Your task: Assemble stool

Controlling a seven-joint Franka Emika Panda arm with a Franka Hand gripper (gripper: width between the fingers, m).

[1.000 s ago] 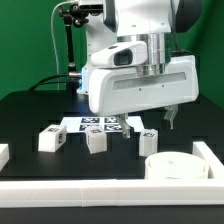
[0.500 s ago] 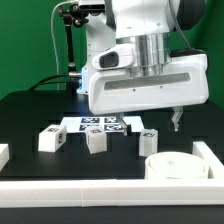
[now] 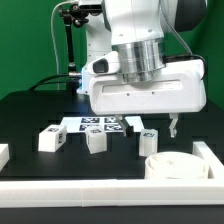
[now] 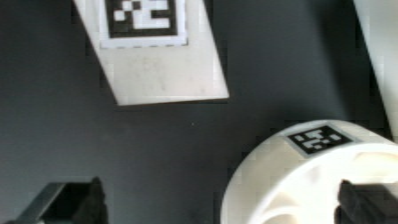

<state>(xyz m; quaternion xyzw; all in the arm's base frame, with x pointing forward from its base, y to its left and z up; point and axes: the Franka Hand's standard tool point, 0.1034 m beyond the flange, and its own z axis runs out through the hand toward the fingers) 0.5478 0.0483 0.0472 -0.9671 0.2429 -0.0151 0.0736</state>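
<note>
**Open gripper hangs over the round seat**

The arm [image 3: 140, 30] reaches straight down from above. Its big white hand block [image 3: 148, 95] sits level over the black table [image 3: 30, 110]. The gripper [image 4: 217, 204] points down at the table. Its two dark fingers [image 4: 71, 203] are spread wide apart and hold nothing. In the wrist view, one finger hangs over the edge of the seat [image 3: 178, 166].

The seat is a low round ring of smooth white plastic with a small black-and-white tag on its outer side. It lies at the exterior view's right, close to the corner where the front rail [image 3: 100, 200] meets the side rail [image 3: 210, 152].

Three short, blocky white legs stand apart in a row: the far leg [image 3: 52, 139], the middle leg [image 3: 96, 141] and the near leg [image 3: 148, 140]. The near leg is the one closest to the seat, but it does not touch it. The thin, flat marker board [image 3: 100, 124] lies just behind the legs.

There is bare black table between the legs and the front rail, and more at the exterior view's left.
</note>
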